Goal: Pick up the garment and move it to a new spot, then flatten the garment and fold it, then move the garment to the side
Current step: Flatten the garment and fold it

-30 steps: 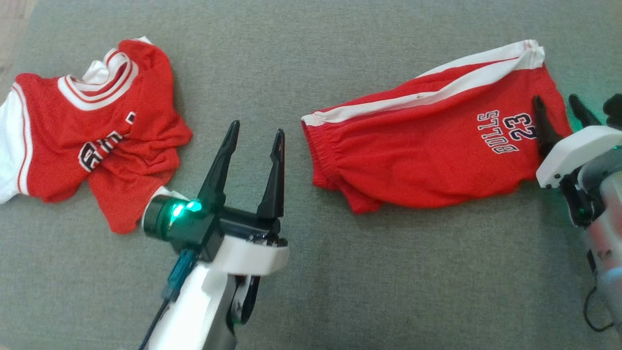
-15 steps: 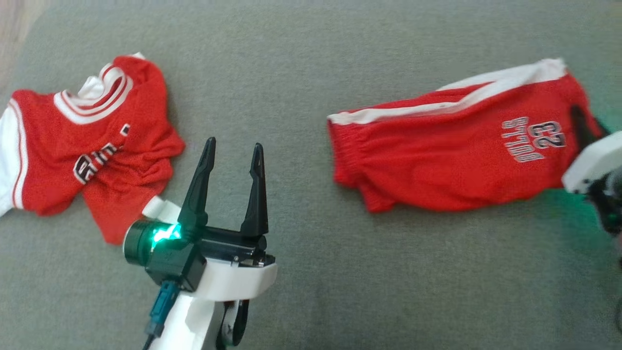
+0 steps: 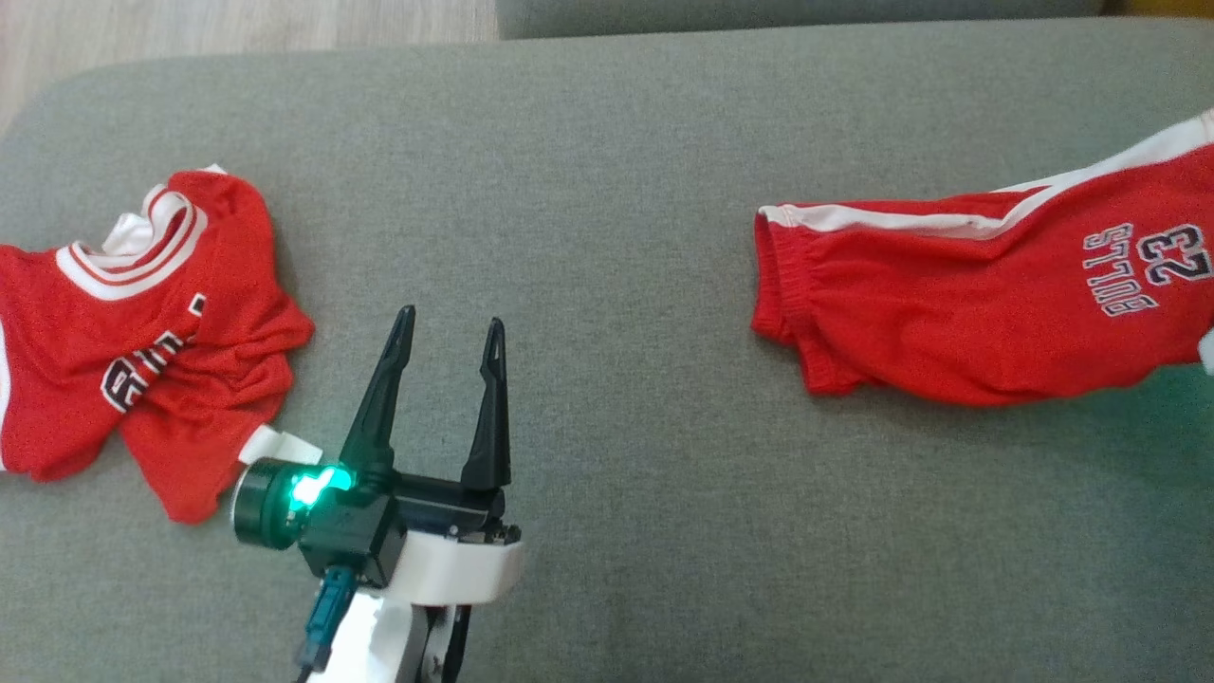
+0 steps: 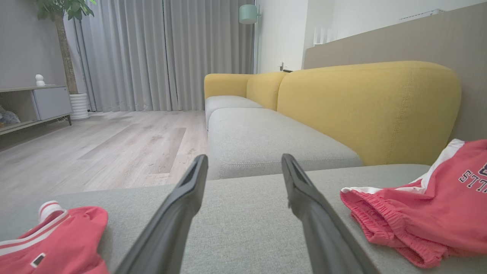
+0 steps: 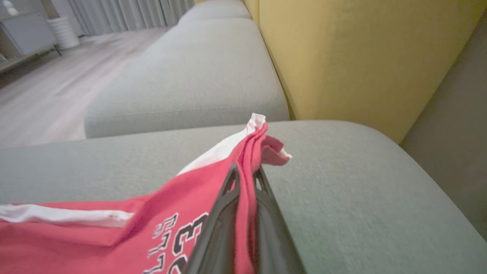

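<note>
The red mesh shorts (image 3: 967, 313) with a white side stripe and a "BULLS 23" print lie on the grey fabric sofa cushion (image 3: 607, 190), stretched toward the right edge of the head view. A second ago the right gripper's (image 5: 246, 171) fingers stood apart over the hem by the print. Now they are clenched on that hem, which in the right wrist view is pinched into a bunched fold between them and raised off the cushion.

The gap between the shorts and the crumpled red jersey (image 3: 142, 351) with white trim is much wider than before, so the shorts have been drawn to the right, away from it. The elastic waistband end rests on the cushion. The head camera has also shifted: a strip of pale wooden floor (image 3: 237, 28) now shows at the top left.

The left gripper (image 3: 450, 327) is as it was, jaws spread wide with nothing between them, just beside the jersey's lower corner. Its wrist view looks across the cushion, jersey (image 4: 57, 239) at lower left and shorts (image 4: 418, 220) at right.
</note>
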You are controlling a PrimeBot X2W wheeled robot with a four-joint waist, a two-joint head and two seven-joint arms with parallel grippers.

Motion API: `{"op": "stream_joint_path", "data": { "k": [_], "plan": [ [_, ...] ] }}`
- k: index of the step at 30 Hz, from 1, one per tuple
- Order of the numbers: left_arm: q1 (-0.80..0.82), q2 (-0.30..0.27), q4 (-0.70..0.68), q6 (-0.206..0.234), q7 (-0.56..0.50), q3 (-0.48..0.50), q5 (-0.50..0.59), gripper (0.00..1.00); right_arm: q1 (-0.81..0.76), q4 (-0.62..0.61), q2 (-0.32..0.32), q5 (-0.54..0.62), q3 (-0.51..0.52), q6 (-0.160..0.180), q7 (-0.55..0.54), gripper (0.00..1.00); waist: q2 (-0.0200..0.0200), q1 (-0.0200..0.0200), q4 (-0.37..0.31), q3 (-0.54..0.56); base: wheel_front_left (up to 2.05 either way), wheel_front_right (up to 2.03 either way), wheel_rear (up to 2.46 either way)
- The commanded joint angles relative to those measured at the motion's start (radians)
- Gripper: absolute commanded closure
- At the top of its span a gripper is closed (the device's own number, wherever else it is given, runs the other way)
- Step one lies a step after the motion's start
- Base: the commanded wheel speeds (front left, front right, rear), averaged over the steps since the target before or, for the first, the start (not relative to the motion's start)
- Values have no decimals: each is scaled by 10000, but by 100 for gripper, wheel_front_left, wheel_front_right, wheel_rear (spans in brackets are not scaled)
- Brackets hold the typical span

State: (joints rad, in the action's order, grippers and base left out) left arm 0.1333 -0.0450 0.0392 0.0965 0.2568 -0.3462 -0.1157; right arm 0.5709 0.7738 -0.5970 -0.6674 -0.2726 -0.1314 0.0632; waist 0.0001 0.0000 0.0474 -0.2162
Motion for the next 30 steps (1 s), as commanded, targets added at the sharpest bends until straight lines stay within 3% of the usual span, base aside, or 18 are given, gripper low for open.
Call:
{"op": "stream_joint_path", "data": {
  "k": [1,9,14,17,18,19,20,23,30],
  "plan": [
    [30,-53,-209,-18,49,416,40,0,-146,-606,-169,70,-45,7,163,100,-1,0,19,148,0,0,0],
    [-296,-53,43,5,49,322,-87,0,-1200,-3113,676,593,476,7,166,100,-1,0,403,525,0,0,0],
    [-414,-53,124,37,49,254,-272,0,-1828,-4872,1992,1265,435,7,-327,100,-1,0,656,607,0,0,0],
    [-392,-53,137,62,49,133,-382,0,-2077,-5318,2931,1638,102,7,-572,100,-1,0,816,599,0,0,0],
    [-367,-53,145,69,49,76,-411,0,-2129,-5287,3220,1779,-2,7,-565,91,-1,0,866,590,0,0,0],
    [-333,-53,162,73,49,10,-437,0,-2169,-5231,3486,1944,-132,7,-476,6,-1,0,926,575,0,0,0],
    [-291,-53,184,75,49,-59,-463,0,-2229,-5122,3760,2034,-220,7,-393,0,-1,0,984,566,0,0,0],
    [-211,-53,220,111,49,-214,-596,0,-2420,-4866,4266,2172,-408,7,-165,0,-1,0,1116,609,0,0,0],
    [-397,-53,188,334,49,-30,-704,0,-3108,-5075,3993,2790,492,7,1164,0,-1,0,1113,890,0,0,0]
  ]
}}
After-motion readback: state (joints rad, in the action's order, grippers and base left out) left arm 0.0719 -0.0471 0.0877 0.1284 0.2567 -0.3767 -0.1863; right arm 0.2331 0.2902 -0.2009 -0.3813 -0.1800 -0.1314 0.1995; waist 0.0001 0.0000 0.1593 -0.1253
